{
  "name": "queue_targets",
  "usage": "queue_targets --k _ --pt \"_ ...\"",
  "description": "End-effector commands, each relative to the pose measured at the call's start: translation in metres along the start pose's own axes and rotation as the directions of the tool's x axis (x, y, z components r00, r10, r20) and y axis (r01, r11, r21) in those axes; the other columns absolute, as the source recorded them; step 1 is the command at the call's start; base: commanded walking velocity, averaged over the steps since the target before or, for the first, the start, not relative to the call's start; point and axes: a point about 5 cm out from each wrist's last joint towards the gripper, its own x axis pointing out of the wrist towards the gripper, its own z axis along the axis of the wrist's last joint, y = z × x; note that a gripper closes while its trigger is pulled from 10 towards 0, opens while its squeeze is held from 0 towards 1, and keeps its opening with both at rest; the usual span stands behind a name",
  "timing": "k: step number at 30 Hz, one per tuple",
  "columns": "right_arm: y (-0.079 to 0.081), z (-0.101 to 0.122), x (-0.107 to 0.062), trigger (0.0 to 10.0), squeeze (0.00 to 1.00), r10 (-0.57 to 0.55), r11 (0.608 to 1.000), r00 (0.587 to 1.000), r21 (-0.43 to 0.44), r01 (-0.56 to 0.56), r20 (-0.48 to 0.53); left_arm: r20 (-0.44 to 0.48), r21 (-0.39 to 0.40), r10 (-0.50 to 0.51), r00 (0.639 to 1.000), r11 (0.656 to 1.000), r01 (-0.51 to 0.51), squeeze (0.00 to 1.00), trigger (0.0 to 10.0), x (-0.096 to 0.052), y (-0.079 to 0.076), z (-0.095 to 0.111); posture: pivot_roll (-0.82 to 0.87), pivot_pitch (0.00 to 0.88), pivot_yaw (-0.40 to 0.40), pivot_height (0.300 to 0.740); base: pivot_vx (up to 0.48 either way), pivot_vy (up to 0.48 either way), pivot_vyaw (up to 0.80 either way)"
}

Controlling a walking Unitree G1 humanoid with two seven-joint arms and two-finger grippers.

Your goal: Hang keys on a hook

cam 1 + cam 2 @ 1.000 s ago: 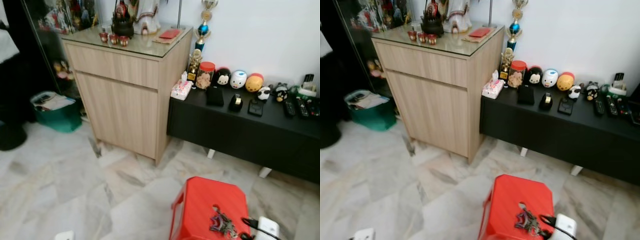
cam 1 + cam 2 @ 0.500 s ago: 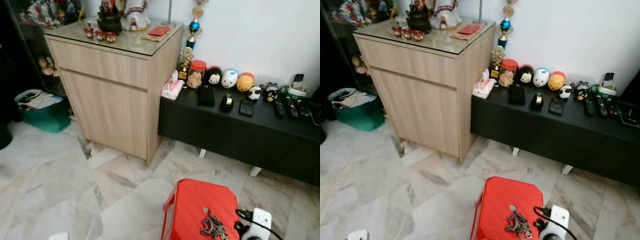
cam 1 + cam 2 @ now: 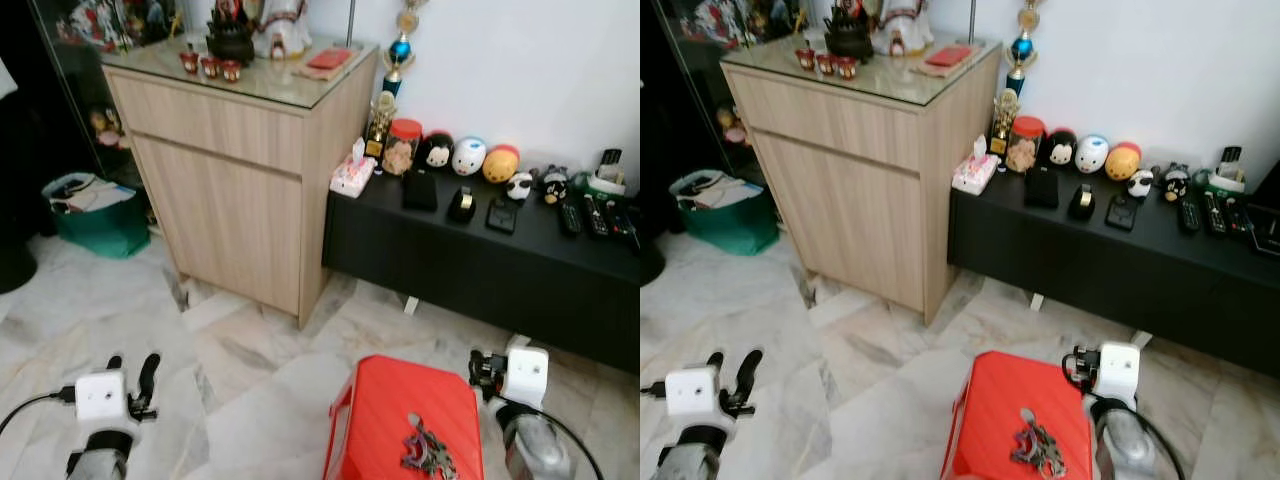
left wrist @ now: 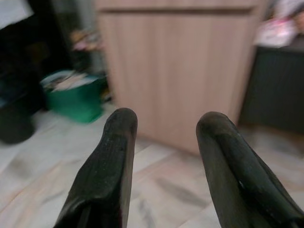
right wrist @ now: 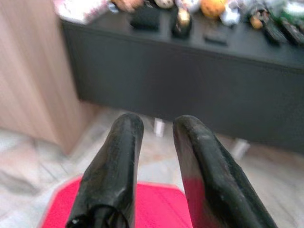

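A bunch of keys (image 3: 425, 450) lies on the near part of a red plastic stool (image 3: 395, 400), untouched. My right gripper (image 3: 480, 367) hangs just past the stool's far right corner, above the floor and beyond the keys; its fingers (image 5: 124, 142) stand a narrow gap apart with nothing between them. My left gripper (image 3: 132, 368) is far off to the left over the marble floor, open and empty, its fingers (image 4: 118, 137) pointing toward the wooden cabinet.
A tall wooden cabinet (image 3: 250, 150) with a glass top stands ahead on the left. Beside it on the right, a low black bench (image 3: 480, 260) carries figurines, a jar and remotes against the white wall. A green bin (image 3: 95, 215) sits at far left.
Both arms have come up into view: the left gripper now shows over the floor, and the right has moved from beside the keys to the stool's far right corner. The camera shifted slightly.
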Motion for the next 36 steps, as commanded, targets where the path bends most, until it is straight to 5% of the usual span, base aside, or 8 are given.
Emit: queue_targets --k 1,4,8,21,29,36 --pt "0.004 0.006 -0.002 10.0 0.00 0.027 1.000 0.999 -0.012 -0.027 0.038 0.008 -0.008 -0.030 1.000 1.000 0.030 0.00 10.0 -0.002 -0.008 0.006 0.08 0.000 -0.065 0.740 0.000 0.000 0.00" --pt "0.002 0.020 -0.012 10.0 0.00 -0.008 0.999 0.991 -0.044 0.014 0.131 0.021 0.007 -0.061 0.998 0.998 0.060 0.00 10.0 -0.015 -0.015 0.015 0.09 0.000 -0.070 0.740 0.000 0.000 0.00" --pt "0.000 0.008 -0.029 10.0 0.00 -0.096 0.995 0.987 0.026 0.093 0.128 -0.009 0.029 -0.009 1.000 1.000 0.010 0.00 10.0 -0.020 -0.003 0.014 0.10 0.000 -0.043 0.740 0.000 0.000 0.00" --pt "0.032 0.013 -0.032 10.0 0.00 -0.143 0.988 0.979 0.086 0.131 0.145 -0.028 0.061 -0.016 0.999 0.998 0.017 0.00 10.0 0.030 0.013 0.029 0.05 0.000 0.104 0.740 0.000 0.000 0.00" --pt "0.027 0.020 -0.030 10.0 0.00 -0.137 0.989 0.979 0.078 0.126 0.149 0.005 0.040 -0.015 1.000 0.999 0.015 0.00 10.0 0.038 0.003 0.034 0.07 0.000 0.042 0.740 0.000 0.000 0.00" --pt "0.030 0.023 -0.030 10.0 0.00 -0.077 0.995 0.986 0.069 0.067 0.148 -0.018 0.018 0.032 0.999 0.999 -0.032 0.00 10.0 0.018 0.002 0.025 0.07 0.000 -0.036 0.740 0.000 0.000 0.00"
